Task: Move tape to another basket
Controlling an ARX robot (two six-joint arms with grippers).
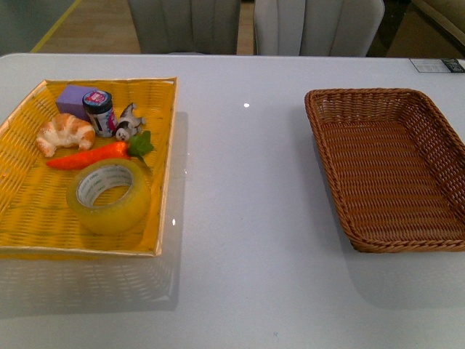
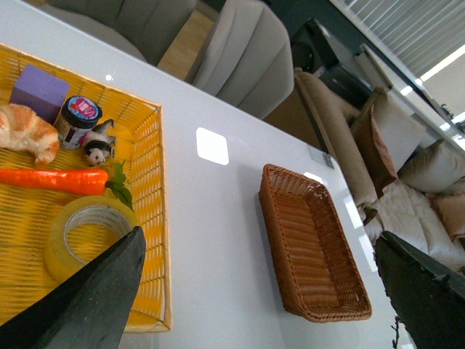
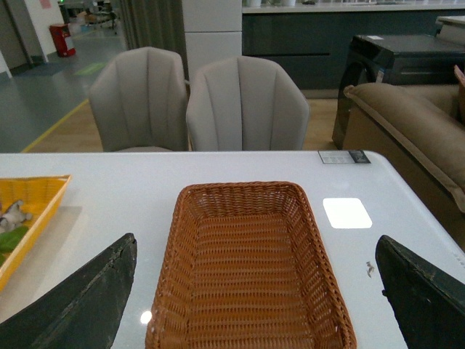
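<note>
Your tape (image 1: 109, 195) sits just beside the carrot (image 1: 91, 155), brown basket (image 1: 436, 145) well apart from it; left claw (image 2: 258, 240) and right claw (image 3: 256, 241) both gaping wide.

A bright yellow woven basket (image 1: 33, 218) sits along the left edge of the white surface (image 1: 247, 218). At the end of it nearest the far edge, a purple block (image 1: 75, 99) stands just beside a dark jar (image 1: 99, 113) with a pink label. A small black-and-white toy animal (image 1: 128, 122) lies on the jar's other side. A croissant (image 1: 65, 133) lies nearer the left edge, and an orange carrot (image 1: 91, 156) with green leaves lies crosswise just before it. Two grey upholstered chairs (image 1: 185, 25) stand beyond the far edge. A small dark card (image 1: 436, 65) lies at the far-right corner.
</note>
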